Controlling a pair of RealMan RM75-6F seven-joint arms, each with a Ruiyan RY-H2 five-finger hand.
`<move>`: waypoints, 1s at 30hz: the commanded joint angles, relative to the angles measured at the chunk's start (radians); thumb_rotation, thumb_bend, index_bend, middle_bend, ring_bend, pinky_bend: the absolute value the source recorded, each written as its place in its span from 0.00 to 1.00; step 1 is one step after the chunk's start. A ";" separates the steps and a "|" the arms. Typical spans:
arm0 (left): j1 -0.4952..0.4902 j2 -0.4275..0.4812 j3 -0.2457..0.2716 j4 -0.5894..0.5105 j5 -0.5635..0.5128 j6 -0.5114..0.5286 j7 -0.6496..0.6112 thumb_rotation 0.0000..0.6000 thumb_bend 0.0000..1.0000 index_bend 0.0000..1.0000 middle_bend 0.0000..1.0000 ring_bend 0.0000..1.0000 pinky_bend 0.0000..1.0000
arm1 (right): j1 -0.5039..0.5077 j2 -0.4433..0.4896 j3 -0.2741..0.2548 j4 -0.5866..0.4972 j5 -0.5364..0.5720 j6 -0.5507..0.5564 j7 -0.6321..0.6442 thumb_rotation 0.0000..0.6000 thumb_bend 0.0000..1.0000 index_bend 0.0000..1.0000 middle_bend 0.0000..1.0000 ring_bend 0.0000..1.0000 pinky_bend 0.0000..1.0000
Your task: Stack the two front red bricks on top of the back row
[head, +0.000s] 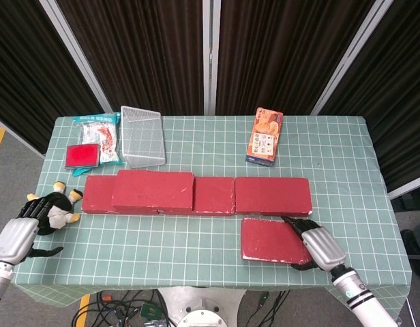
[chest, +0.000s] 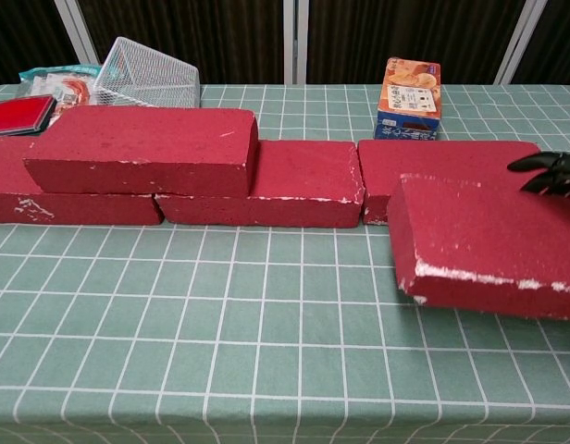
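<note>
My right hand grips the right end of the front red brick, which is lifted and tilted up off the cloth; its dark fingers curl over the brick in the chest view. Behind it the back row of red bricks runs across the table, and one more red brick lies stacked on the row's left part. My left hand rests at the table's left edge with its fingers open above a small stuffed toy.
At the back left stand a white wire basket, snack packets and a red flat box. An orange snack box lies flat behind the row. The green checked cloth covers the table.
</note>
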 commanded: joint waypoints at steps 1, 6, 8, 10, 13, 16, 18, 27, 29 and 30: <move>0.002 0.003 -0.003 0.000 -0.002 -0.001 -0.008 1.00 0.04 0.05 0.00 0.00 0.00 | 0.022 0.057 0.042 -0.041 -0.021 0.031 0.015 1.00 0.01 0.00 0.26 0.18 0.27; 0.003 0.007 -0.007 0.000 -0.006 -0.006 -0.018 1.00 0.04 0.05 0.00 0.00 0.00 | 0.129 0.133 0.152 -0.081 0.081 -0.059 -0.030 1.00 0.01 0.00 0.26 0.18 0.27; 0.004 0.008 -0.009 -0.001 -0.007 -0.005 -0.020 1.00 0.04 0.05 0.00 0.00 0.00 | 0.197 0.147 0.196 -0.080 0.146 -0.139 -0.052 1.00 0.01 0.00 0.26 0.18 0.27; 0.005 0.008 -0.011 -0.001 -0.009 -0.005 -0.018 1.00 0.04 0.05 0.00 0.00 0.00 | 0.253 0.145 0.230 -0.065 0.199 -0.201 -0.067 1.00 0.01 0.00 0.26 0.18 0.27; 0.004 0.003 -0.014 0.002 -0.019 -0.016 -0.016 1.00 0.04 0.05 0.00 0.00 0.00 | 0.340 0.114 0.266 -0.013 0.269 -0.296 -0.078 1.00 0.01 0.00 0.25 0.18 0.26; 0.000 -0.008 -0.019 0.008 -0.027 -0.028 -0.017 1.00 0.04 0.05 0.00 0.00 0.00 | 0.422 0.072 0.280 0.057 0.330 -0.399 -0.075 1.00 0.01 0.00 0.25 0.18 0.26; -0.002 -0.013 -0.022 0.013 -0.028 -0.031 -0.022 1.00 0.04 0.05 0.00 0.00 0.00 | 0.467 0.039 0.285 0.102 0.359 -0.443 -0.081 1.00 0.01 0.00 0.25 0.18 0.26; -0.004 -0.019 -0.027 0.040 -0.016 -0.033 -0.064 1.00 0.04 0.05 0.00 0.00 0.00 | 0.572 -0.078 0.270 0.182 0.516 -0.470 -0.154 1.00 0.01 0.00 0.24 0.18 0.24; -0.003 -0.019 -0.026 0.048 -0.012 -0.032 -0.076 1.00 0.04 0.05 0.00 0.00 0.00 | 0.586 -0.097 0.264 0.188 0.545 -0.469 -0.164 1.00 0.01 0.00 0.23 0.17 0.24; -0.002 -0.019 -0.024 0.054 -0.008 -0.031 -0.084 1.00 0.04 0.05 0.00 0.00 0.00 | 0.594 -0.107 0.259 0.190 0.560 -0.467 -0.172 1.00 0.01 0.00 0.23 0.17 0.24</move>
